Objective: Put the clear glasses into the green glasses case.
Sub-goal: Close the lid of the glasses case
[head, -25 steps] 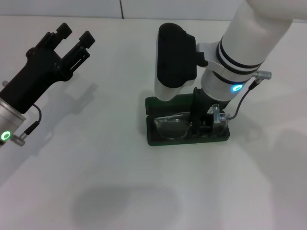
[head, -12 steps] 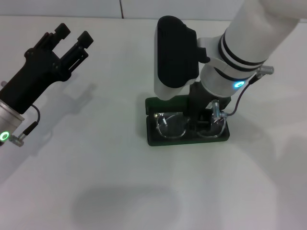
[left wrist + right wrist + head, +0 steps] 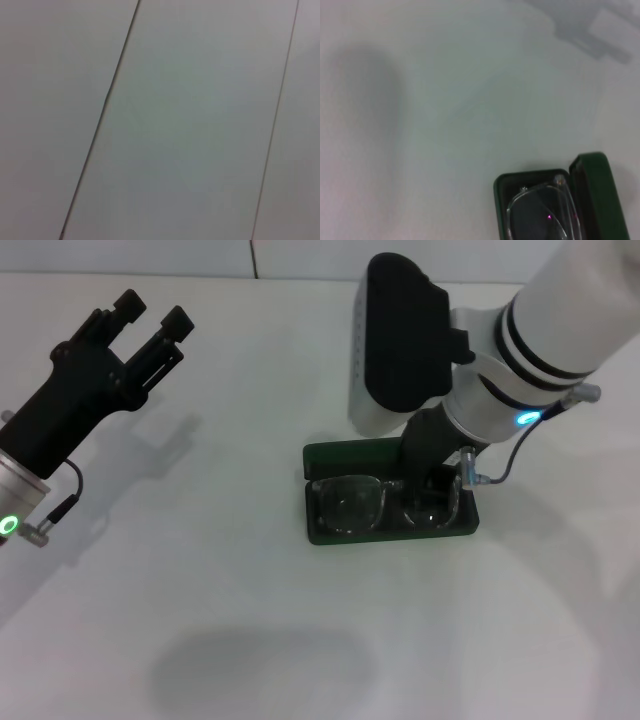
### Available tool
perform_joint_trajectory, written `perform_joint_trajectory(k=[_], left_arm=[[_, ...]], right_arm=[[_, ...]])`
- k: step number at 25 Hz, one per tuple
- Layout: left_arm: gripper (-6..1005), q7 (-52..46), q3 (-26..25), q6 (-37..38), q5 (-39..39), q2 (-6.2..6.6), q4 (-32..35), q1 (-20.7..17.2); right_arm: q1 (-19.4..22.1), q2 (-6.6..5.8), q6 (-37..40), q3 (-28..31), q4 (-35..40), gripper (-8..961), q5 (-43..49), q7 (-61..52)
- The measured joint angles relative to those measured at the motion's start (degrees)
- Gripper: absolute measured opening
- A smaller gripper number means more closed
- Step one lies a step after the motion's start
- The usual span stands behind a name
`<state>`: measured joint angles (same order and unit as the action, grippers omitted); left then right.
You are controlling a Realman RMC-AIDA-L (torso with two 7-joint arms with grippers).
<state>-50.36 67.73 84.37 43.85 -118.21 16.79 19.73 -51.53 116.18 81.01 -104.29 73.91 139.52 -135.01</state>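
We see the white table (image 3: 250, 620) with the green glasses case (image 3: 330, 532) lying open on it near the middle. The head view shows the whole case, with the clear glasses (image 3: 350, 502) lying in its tray, lenses side by side. The right wrist view shows only one end of the case (image 3: 600, 200), with one lens (image 3: 540, 215) inside and the raised lid beside it. The left wrist view shows only bare pale panels.

The right arm reaches down from the upper right. The right gripper (image 3: 432, 480) stands over the right end of the case; it is partly open, but we cannot tell whether it grips the frame. Compared with one second ago, it has shifted upward, uncovering both lenses.

The left gripper (image 3: 150, 325) hovers at far left, unmoved, fingers spread and holding nothing.
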Motion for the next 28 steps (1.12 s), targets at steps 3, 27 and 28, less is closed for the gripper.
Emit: perform_joint_trajectory(k=[3, 27, 28], left_arm=[[757, 0.00, 0.15, 0.01, 0.00, 0.05, 0.00, 0.14], [757, -4.25, 0.21, -5.87, 6.48, 0.29, 0.00, 3.12], [757, -5.07, 0.20, -7.24, 7.27, 0.32, 0.07, 3.71]], right_arm=[[1.32, 0.02, -0.39, 0.83, 0.36, 267, 0.10, 0.09], [31.95, -0.48, 7.82, 33.30, -6.03, 276, -39.55, 46.23], [32.45, -0.49, 10.07, 35.18, -9.99, 276, -40.47, 50.49]])
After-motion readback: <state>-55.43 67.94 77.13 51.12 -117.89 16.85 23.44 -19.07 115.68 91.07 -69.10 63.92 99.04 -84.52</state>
